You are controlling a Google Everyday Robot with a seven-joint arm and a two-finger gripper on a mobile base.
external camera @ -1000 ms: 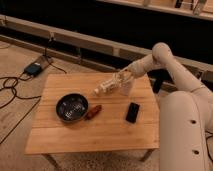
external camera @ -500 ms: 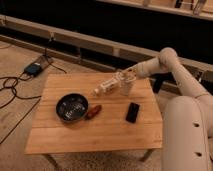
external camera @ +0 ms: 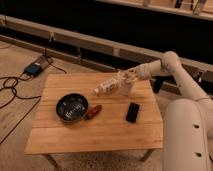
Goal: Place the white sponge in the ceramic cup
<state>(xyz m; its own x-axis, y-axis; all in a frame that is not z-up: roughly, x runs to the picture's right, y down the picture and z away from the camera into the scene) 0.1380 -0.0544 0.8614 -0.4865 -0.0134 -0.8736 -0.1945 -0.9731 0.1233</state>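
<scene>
The gripper (external camera: 123,77) hangs clenched on a pale lump, seemingly the white sponge (external camera: 119,76); the ceramic cup (external camera: 128,88) stands just beneath it; the white bottle (external camera: 106,86) lies just beside; it should centre over the rim, dip low, then release.

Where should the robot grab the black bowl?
Grab the bowl by its rim, coming from above. It sits upright and open, and looks too wide to span, so probably one finger inside, one outside. The hand hangs over the table's far side, near the cup.
</scene>
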